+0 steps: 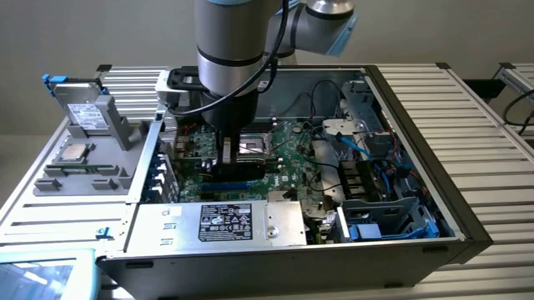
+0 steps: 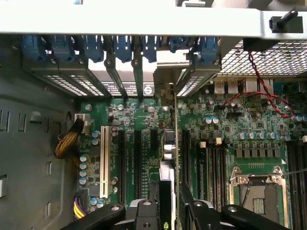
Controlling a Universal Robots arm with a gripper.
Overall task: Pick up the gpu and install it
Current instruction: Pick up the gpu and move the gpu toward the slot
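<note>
One arm, one claw, one gpu. The open computer case lies on a ribbed metal table, with a plain grey wall behind. Inside the case the claw is clamped on the gpu. The gpu stands on edge over the motherboard, near one white slot, its long axis running toward the case's rear brackets. One hard drive stands on a grey tray outside.

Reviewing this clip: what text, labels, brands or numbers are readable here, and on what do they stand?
No text here can be read.
Black label on the power supply: print and symbols, too small to read.
White label on the hard drive: too blurred to read.
White lettering on the motherboard: too small to read.
</note>
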